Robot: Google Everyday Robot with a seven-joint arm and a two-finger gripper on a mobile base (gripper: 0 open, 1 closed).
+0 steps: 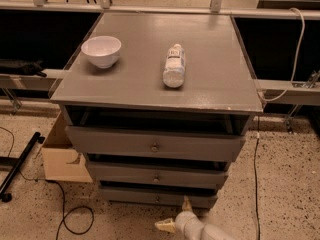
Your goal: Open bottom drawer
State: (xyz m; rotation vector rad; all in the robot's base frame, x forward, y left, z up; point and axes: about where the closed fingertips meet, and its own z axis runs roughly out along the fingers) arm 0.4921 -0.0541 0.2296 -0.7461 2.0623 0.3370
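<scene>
Looks like a lab or test bay: speckled floor [285,194], trailing cables [302,29], bare metal rails [285,86], cardboard box [62,161] at left. The pincer [175,215] sits at bottom centre, fingers spread.

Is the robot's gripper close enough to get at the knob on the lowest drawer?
Probably yes: the gripper hangs low just in front of the bottom drawer, and nothing lies between it and the knob.
</scene>
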